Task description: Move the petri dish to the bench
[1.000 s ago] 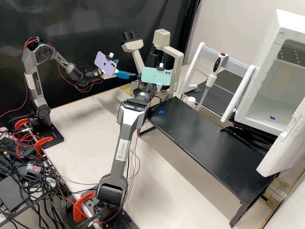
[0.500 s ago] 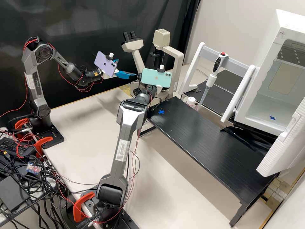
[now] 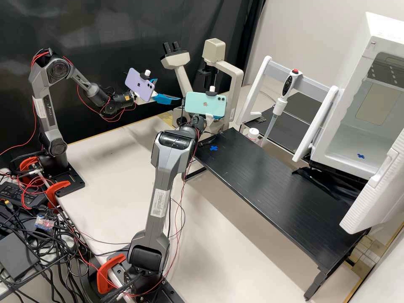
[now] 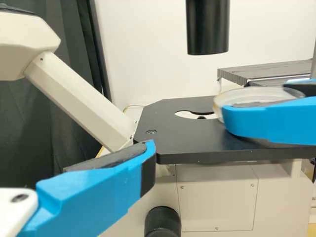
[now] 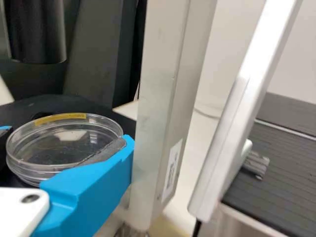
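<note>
Biggest thing to plan around is the microscope (image 3: 182,65): get the whole arm path past it first, then worry about the drop-off. I'd back out with a bit of lift, since its thick pale upright (image 5: 165,108) is right beside one blue fingertip and a sideways swing could clip it. Then head for the black desk (image 3: 269,185), tbh the blue cross (image 3: 213,148) near its end looks like a sensible spot, though that's my guess. Stay low under the black cylinder (image 4: 207,24) over the stage (image 4: 192,140) until you're out. Park the left gripper (image 3: 167,91) where it is, its fingers are apart with nothing between them and it isn't needed imo. Keep the squeeze gentle and the dish level, round slick plastic could pivot or pop out, and only let go once the base is flat on the desk.

As for where stuff is: the right gripper (image 5: 66,136) is over at the microscope stage and has the clear petri dish (image 5: 61,140) pinched across its sides. The dish sits between the two blue fingers, pads at opposite edges, roughly level, over the black stage. Can't tell if its underside is fully off the stage, so lift a touch before pulling away
</note>
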Available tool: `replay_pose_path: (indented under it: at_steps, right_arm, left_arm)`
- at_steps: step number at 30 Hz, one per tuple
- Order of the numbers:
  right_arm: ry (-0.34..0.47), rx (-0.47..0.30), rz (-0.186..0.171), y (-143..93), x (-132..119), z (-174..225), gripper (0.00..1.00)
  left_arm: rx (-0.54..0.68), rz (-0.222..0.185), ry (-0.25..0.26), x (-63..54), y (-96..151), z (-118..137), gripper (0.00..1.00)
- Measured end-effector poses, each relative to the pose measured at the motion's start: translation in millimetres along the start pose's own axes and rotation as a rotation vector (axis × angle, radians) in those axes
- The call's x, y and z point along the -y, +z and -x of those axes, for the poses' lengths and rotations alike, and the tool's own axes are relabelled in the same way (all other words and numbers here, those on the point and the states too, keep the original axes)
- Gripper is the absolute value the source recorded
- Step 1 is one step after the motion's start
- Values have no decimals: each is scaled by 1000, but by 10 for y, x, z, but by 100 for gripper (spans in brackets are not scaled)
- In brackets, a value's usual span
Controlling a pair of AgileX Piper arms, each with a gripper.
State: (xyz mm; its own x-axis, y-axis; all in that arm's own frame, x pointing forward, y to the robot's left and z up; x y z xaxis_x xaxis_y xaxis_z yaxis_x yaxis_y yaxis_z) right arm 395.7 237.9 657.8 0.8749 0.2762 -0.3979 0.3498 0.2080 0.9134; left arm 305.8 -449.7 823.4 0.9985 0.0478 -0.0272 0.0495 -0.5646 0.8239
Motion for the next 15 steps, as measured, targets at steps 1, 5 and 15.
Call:
replay_pose_path:
  at_steps: [1,5,15]
  right_arm:
    - [-5,1,3,0,-3,42,0]
    - [-29,-16,7,-61,-2,266,0]
    - [81,-105,8,-97,-144,988,0]
  left_arm:
    - [0,0,0,0,0,0,100]
    - [0,0,0,0,0,0,100]
    - [0,0,0,0,0,0,100]
